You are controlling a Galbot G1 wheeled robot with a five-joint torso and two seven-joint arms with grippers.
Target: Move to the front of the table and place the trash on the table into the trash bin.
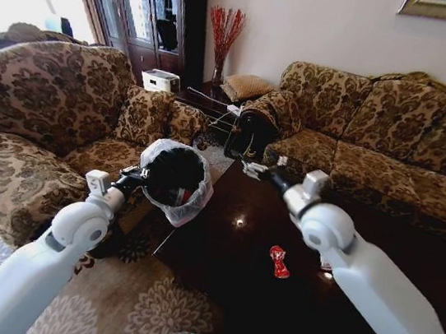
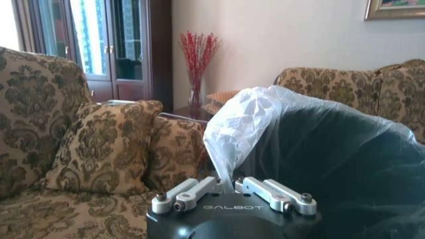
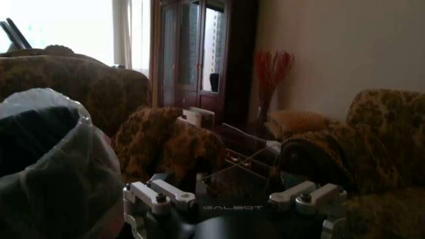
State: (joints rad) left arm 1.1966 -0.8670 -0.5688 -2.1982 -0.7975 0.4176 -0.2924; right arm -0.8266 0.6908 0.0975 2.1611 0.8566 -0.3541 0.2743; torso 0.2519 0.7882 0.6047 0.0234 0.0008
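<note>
One red wrapper (image 1: 279, 261) lies nearest, on the dark glossy table (image 1: 224, 275), just left of the right arm's forearm; a small pale scrap (image 1: 326, 266) shows at that arm's edge, too hidden to name. That makes one clear piece of trash on the tabletop, with at least one more partly hidden by the right arm.

Farther out, the left gripper (image 1: 140, 176) is clenched on the rim of the trash bin (image 1: 176, 179), holding it up off the floor beside the table's left edge, tipped with its mouth facing the robot. In the left wrist view the left gripper (image 2: 228, 182) pinches the white bag liner (image 2: 242, 124) where it folds over the rim. The single bin's black inside looks dark, and a red-and-white piece of trash shows in it near the lower rim.

The right gripper (image 1: 250, 167) reaches over the far end of the table, just right of the bin and apart from it. Its fingers (image 3: 161, 195) stand spread wide, holding nothing.

Beyond stand two patterned sofas, one (image 1: 47, 117) on the left behind the bin and one (image 1: 376, 139) on the right behind the table. A vase of red twigs (image 1: 223, 38) stands in the far corner.
</note>
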